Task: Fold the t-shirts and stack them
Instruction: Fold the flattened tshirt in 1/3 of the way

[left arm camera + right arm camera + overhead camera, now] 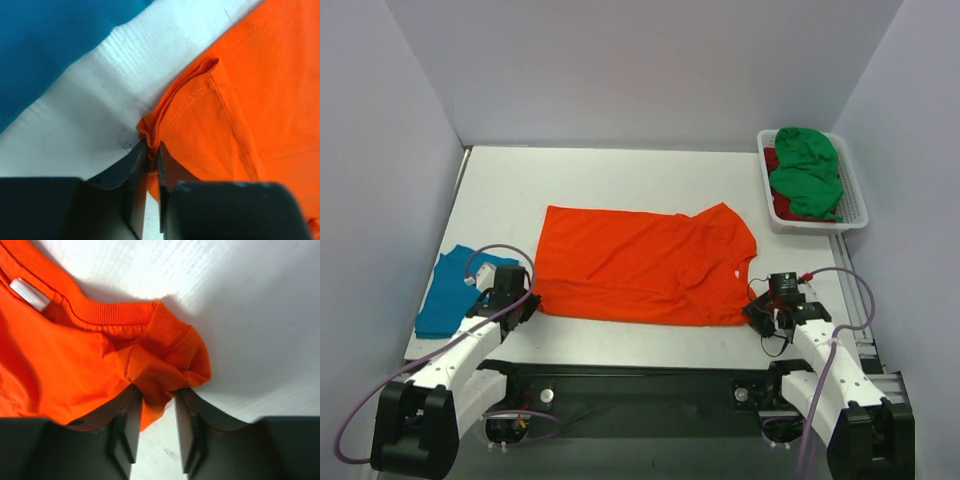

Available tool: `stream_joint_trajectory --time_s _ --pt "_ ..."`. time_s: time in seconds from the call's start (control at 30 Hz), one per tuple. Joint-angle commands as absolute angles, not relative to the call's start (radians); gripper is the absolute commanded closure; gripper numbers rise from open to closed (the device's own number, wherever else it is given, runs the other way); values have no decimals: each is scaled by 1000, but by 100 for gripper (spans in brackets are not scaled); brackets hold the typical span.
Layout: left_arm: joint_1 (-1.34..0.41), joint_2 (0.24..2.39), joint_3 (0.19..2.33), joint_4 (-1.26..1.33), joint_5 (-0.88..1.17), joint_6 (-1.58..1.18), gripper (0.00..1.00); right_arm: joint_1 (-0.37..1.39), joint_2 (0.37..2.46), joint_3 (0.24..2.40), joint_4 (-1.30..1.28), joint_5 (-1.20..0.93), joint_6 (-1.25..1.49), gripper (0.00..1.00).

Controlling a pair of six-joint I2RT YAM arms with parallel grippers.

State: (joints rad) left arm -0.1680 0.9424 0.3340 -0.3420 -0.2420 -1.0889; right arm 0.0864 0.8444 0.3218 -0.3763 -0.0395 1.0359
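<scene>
Left claw (152, 150) and right claw (157, 397) each pinch the orange t-shirt (640, 265). The green t-shirt (807, 170) hides most of the red t-shirt (782, 206).

Orange t-shirt (640, 265): plain bright orange, with a white neck label (29, 293). Teal t-shirt (448, 290): plain teal blue. Green t-shirt (807, 170): plain green. Dark red t-shirt (783, 207): plain. Basket (856, 195): white, slatted. Surface (620, 185): white. Left claw (150, 152) and right claw (157, 397): black.
</scene>
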Motion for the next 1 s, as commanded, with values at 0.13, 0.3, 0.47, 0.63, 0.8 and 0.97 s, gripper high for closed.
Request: stream_joint_trajectory --time_s 0.13,0.3,0.47,0.63,0.8,0.97 --pt "-163 947 350 -314 -173 -1014 97 86 948 360 -282 8 936 88" --pt "-150 890 492 -397 -184 -945 100 81 920 493 -311 -100 845 100" --pt "-124 825 737 -488 -189 -885 100 80 868 714 -438 -106 761 100" --pt "-117 796 943 -564 -178 -841 100 78 832 961 -572 -106 712 100" --pt "-115 770 1113 -618 -187 -831 100 77 805 1141 -662 -121 677 100" --pt "-115 762 1232 -624 -202 -839 100 77 798 1320 -703 -129 652 100"
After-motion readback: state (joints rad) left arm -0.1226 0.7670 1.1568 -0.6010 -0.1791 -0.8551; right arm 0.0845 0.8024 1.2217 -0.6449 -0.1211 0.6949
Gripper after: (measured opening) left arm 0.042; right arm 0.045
